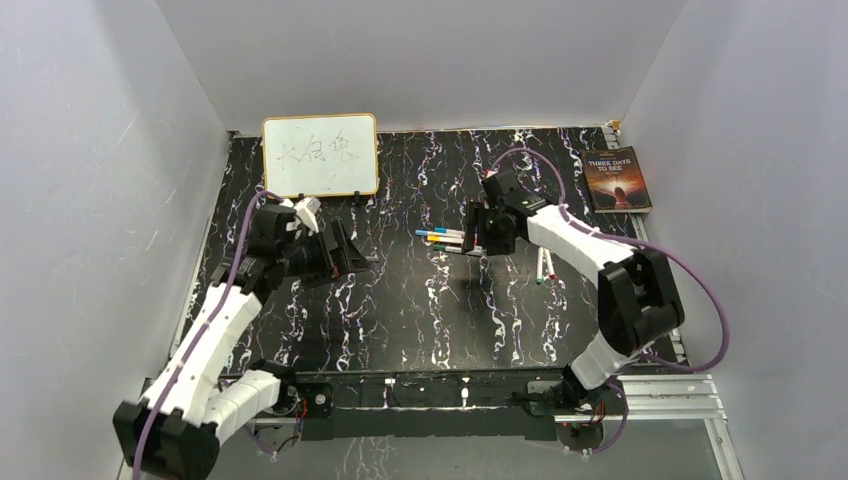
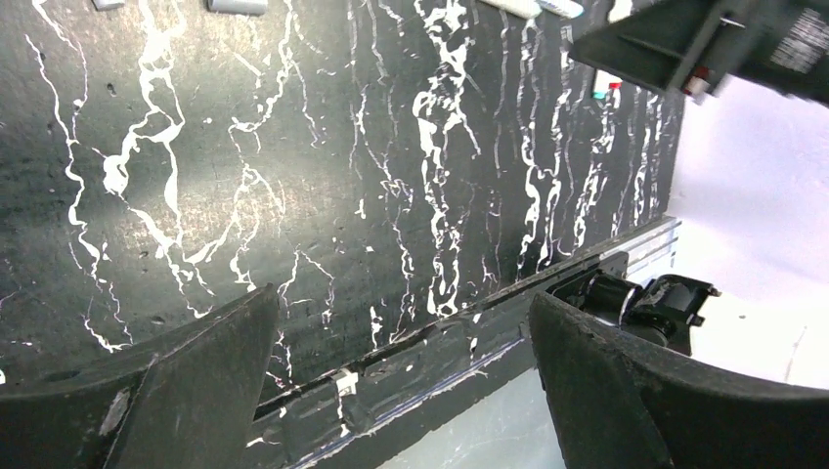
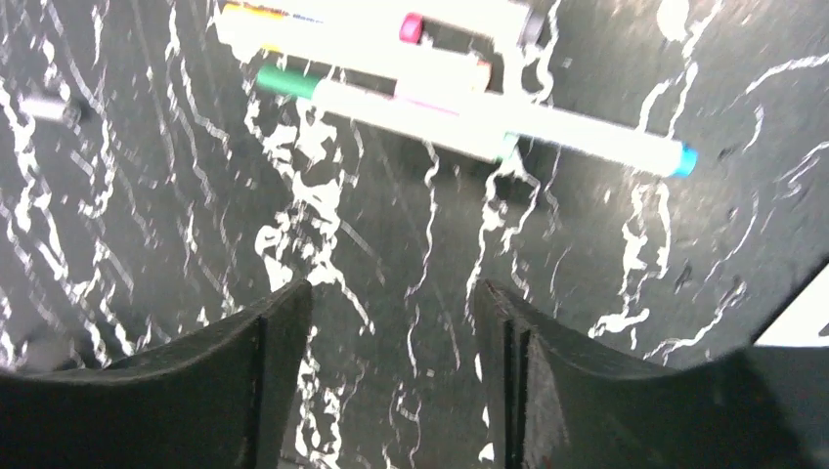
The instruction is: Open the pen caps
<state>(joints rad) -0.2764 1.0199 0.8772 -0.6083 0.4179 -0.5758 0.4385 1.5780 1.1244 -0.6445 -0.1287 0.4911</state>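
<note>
We're on approach: right end effector (image 3: 389,293), jaws apart & empty, has pens (image 3: 420,107) at 12 o'clock; left end effector (image 2: 403,298) spread, empty; next we'd pinch one pen.

Over on the far right of the table, the book (image 1: 617,179) shows its title in pale capitals on a dark cover: "THREE DAYS TO SEE"; smaller lines sit under the title, too fine to read from above. Now the whiteboard (image 1: 320,155) at the back left; three handwritten Chinese characters run across it in dark marker, the first looking like 大, the second like 白, the third too loose to call. From the left wrist, a dark housing (image 2: 782,44) carries tiny white print, blurred; the pens (image 3: 440,107) show thin coloured print on their barrels, unreadable.
</note>
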